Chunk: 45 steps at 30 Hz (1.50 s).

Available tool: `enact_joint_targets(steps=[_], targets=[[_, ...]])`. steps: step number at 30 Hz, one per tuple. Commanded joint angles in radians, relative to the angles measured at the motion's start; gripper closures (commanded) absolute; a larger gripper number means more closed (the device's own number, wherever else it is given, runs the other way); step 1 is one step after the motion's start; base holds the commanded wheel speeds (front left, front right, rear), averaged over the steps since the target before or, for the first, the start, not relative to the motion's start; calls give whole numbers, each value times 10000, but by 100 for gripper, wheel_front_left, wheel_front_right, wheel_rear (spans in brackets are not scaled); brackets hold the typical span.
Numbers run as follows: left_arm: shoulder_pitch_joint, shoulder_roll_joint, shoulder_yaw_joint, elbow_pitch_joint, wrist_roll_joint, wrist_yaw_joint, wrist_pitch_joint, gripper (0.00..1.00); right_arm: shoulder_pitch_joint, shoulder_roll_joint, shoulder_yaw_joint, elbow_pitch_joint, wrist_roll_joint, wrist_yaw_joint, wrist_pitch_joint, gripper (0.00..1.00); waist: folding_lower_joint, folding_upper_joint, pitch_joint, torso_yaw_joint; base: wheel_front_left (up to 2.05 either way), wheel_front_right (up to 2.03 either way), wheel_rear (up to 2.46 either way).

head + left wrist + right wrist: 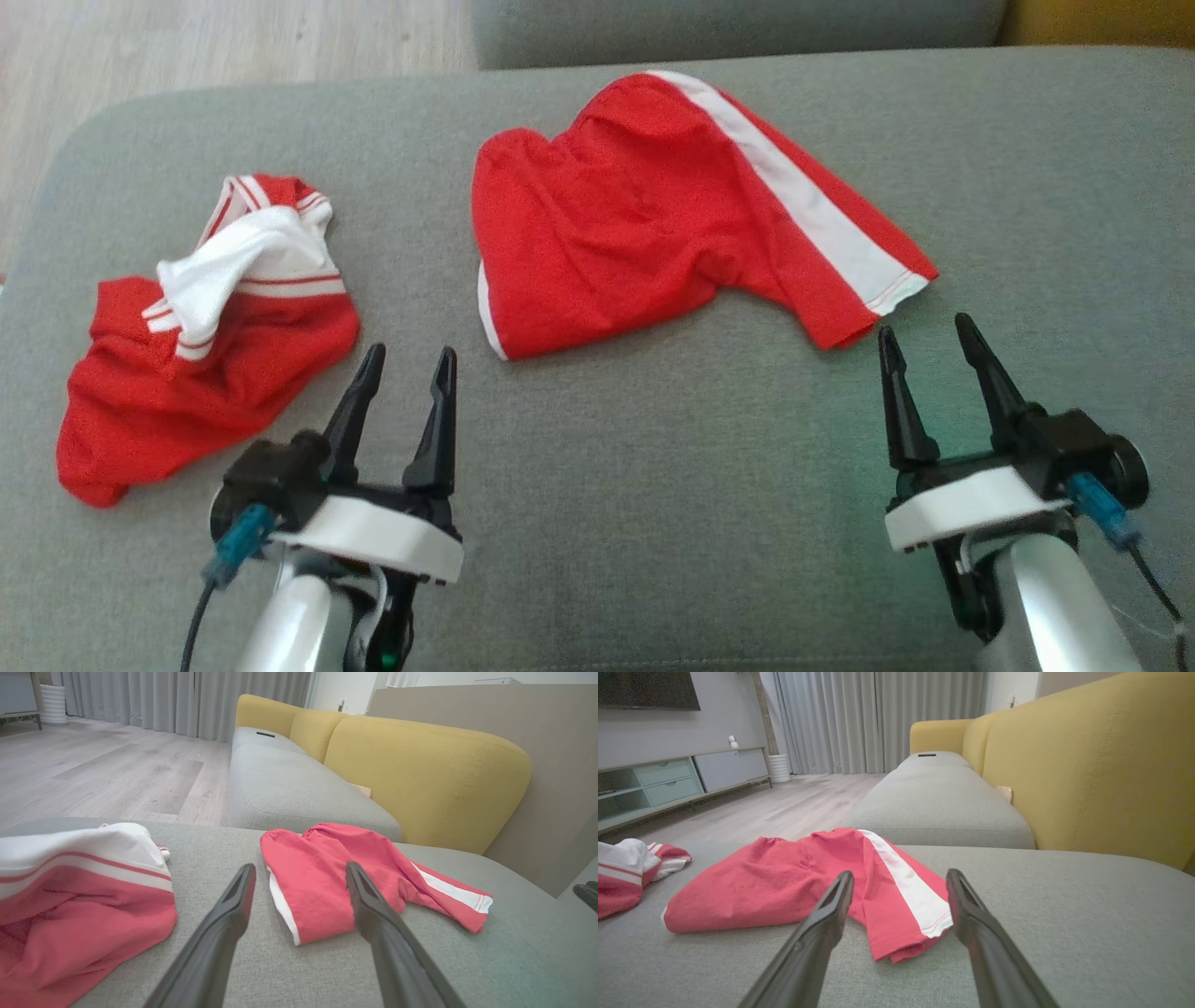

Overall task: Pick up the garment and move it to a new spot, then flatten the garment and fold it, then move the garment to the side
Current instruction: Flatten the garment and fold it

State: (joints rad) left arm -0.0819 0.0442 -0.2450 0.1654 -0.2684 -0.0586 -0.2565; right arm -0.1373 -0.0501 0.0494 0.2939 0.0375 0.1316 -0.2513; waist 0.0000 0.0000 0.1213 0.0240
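— Shorts (653, 215), red with a white side stripe: where are they?
— Laid out on the grey sofa seat (653, 504), waistband at the far end, a few creases, one leg hem just ahead of the right gripper (923, 324).
— Is it holding them?
— No. Its fingers are spread, clear of the cloth. The left gripper (412, 351) is spread too, holding nothing.
— And on the left?
— A crumpled red-and-white garment (205, 373), well apart from the shorts; possibly a jersey, but the folds hide its shape.
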Motion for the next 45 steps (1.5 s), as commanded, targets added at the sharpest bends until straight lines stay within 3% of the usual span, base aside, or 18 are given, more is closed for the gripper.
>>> enact_joint_targets(steps=[1,12,23,24,25,33,45], targets=[[-592,60,283,-334,-27,7,-53,0,-490,-109,166,-77,-138,-9,-105,0,0,0,209,161,0,0,0],[-1068,60,-13,-212,-68,36,-53,0,-1894,-322,296,2281,-756,-9,140,0,0,0,985,769,0,0,0],[-1250,60,-146,-211,-151,69,-53,0,-3050,-345,-723,4237,-1745,-9,416,0,0,0,1340,1025,0,0,0],[-1256,60,-150,-211,-153,72,-53,0,-3157,-340,-843,4410,-1829,-9,431,28,0,0,1356,1027,0,0,0],[-1261,60,-149,-211,-153,74,-53,0,-3255,-349,-932,4556,-1953,-9,422,100,0,0,1364,1025,0,0,0],[-1245,60,-22,-132,-134,88,-53,0,-3710,-337,-1443,4392,-2328,-9,-43,100,0,0,1127,781,0,0,0],[-1035,60,-74,-82,-202,82,-53,0,-4301,-908,-1136,1279,-1842,-9,-102,100,0,0,425,588,0,0,0]])
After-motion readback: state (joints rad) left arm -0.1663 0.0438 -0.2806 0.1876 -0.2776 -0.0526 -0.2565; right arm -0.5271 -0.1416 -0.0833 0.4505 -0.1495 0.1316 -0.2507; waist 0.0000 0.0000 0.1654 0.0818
